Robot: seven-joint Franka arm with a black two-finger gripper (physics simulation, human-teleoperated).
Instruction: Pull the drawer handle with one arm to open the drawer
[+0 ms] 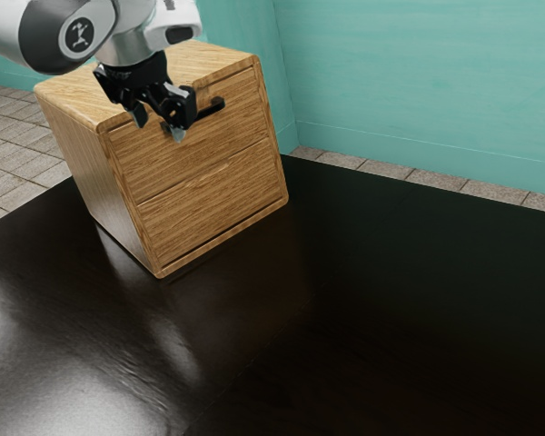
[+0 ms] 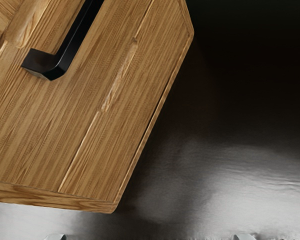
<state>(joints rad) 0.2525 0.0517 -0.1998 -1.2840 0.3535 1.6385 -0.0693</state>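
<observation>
- The drawer handle (image 1: 204, 106), a black bar, sat on the upper drawer (image 1: 200, 141) of a wooden cabinet (image 1: 82, 91). The cabinet stood on the dark desk (image 1: 363, 300), toward the exterior view's left.
- The upper drawer's front appeared level with the lower drawer (image 1: 213, 204). It was judged shut or very nearly so, with the pull not yet done.
- The gripper (image 1: 159, 125) hung at the end of the handle nearer the exterior view's left, close against the drawer front. Its fingers stood spread, and no two-sided pinch on the bar was observed.
- Recommendation for the step in hand: bring the bar squarely between the fingers and press them together on it before any pull.
- The pull should then run straight out from the drawer front, in line with the slide. A slanted pull risks binding the drawer or dragging the whole cabinet across the glossy desk.
- The exterior view alone showed the arm, the spread of the fingers and the cabinet's place on the desk. The tiled floor (image 1: 9, 173) and the teal wall (image 1: 418, 64) lay beyond.
- The wrist view alone showed the handle (image 2: 65, 45) close up. Its angled end stood off the wood, leaving a gap behind the bar.
- The same view showed the seam between the two drawer fronts, and the desk (image 2: 240, 175) past the cabinet's base.
</observation>
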